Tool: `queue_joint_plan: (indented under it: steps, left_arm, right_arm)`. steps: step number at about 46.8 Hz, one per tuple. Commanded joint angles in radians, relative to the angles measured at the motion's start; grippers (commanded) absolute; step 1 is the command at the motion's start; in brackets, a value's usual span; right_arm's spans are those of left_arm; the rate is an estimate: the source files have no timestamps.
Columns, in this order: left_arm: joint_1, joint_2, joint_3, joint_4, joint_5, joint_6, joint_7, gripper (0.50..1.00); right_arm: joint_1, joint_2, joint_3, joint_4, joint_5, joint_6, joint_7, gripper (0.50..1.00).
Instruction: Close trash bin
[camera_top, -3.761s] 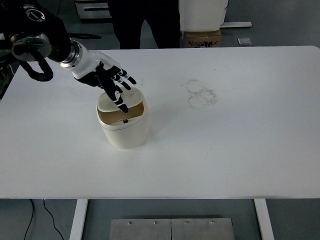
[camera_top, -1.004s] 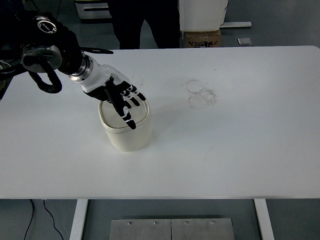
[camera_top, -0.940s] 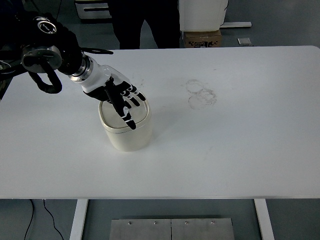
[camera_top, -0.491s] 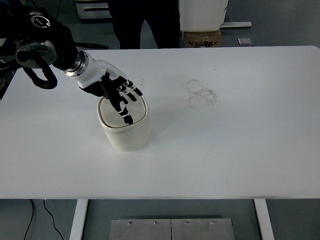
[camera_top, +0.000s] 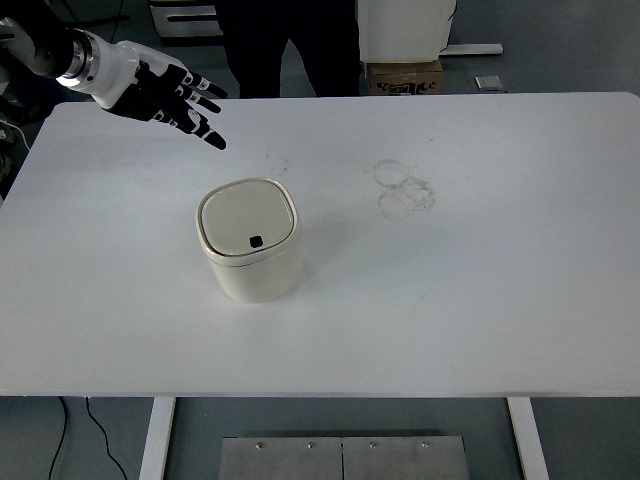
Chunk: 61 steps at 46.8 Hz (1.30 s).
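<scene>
A small cream trash bin (camera_top: 249, 243) stands on the white table (camera_top: 450, 280), left of centre. Its flat lid (camera_top: 247, 217) lies level in the rim, with a small black button near its front edge. My left hand (camera_top: 180, 100) is high at the far left corner of the table, well clear of the bin, fingers spread and holding nothing. The right arm does not show.
A person in dark trousers (camera_top: 290, 45) stands beyond the table's far edge. A cardboard box (camera_top: 405, 75) sits on the floor behind the table. Faint ring stains (camera_top: 402, 190) mark the tabletop right of the bin.
The lid, tilted open at first, was pressed flat by my left hand. The hand has since lifted off the bin and pulled back up and to the left.
</scene>
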Motion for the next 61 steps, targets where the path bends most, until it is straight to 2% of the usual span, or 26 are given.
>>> queue_joint_plan:
  steps: [1, 6, 10, 18, 25, 32, 36, 41, 48, 53, 61]
  left_arm:
    - [0.059, 0.020, -0.064, 0.056, 0.000, 0.000, -0.023, 1.000]
    - [0.133, 0.047, -0.133, 0.111, 0.003, 0.000, -0.054, 1.000]
    - [0.194, 0.056, -0.178, 0.148, 0.003, 0.010, -0.100, 1.000]
    - [0.345, 0.086, -0.286, 0.197, 0.011, 0.052, -0.244, 1.000]
    - [0.490, 0.092, -0.418, 0.232, 0.016, 0.076, -0.391, 1.000]
    - [0.601, 0.092, -0.533, 0.273, 0.014, 0.078, -0.480, 1.000]
    - [0.675, 0.084, -0.642, 0.301, 0.002, 0.078, -0.508, 1.000]
    - [0.800, 0.066, -0.846, 0.326, -0.001, 0.078, -0.525, 1.000]
    - [0.938, -0.019, -1.107, 0.339, 0.003, 0.076, -0.528, 1.000]
    - [0.992, -0.062, -1.191, 0.364, -0.001, 0.070, -0.531, 1.000]
    - [1.024, -0.118, -1.268, 0.453, -0.007, 0.063, -0.532, 1.000]
  right_arm:
    - [0.000, 0.000, 0.000, 0.000, 0.000, 0.000, 0.000, 0.989]
    - [0.000, 0.000, 0.000, 0.000, 0.000, 0.000, 0.000, 0.991]
    - [0.000, 0.000, 0.000, 0.000, 0.000, 0.000, 0.000, 0.991]
    - [0.000, 0.000, 0.000, 0.000, 0.000, -0.001, 0.000, 0.991]
    - [0.000, 0.000, 0.000, 0.000, 0.000, 0.000, 0.000, 0.991]
    - [0.000, 0.000, 0.000, 0.000, 0.000, 0.000, 0.000, 0.991]
    - [0.000, 0.000, 0.000, 0.000, 0.000, 0.000, 0.000, 0.991]
    - [0.000, 0.000, 0.000, 0.000, 0.000, 0.000, 0.000, 0.991]
    - [0.000, 0.000, 0.000, 0.000, 0.000, -0.001, 0.000, 0.991]
    - [0.000, 0.000, 0.000, 0.000, 0.000, 0.000, 0.000, 0.991]
    - [0.000, 0.000, 0.000, 0.000, 0.000, 0.000, 0.000, 0.991]
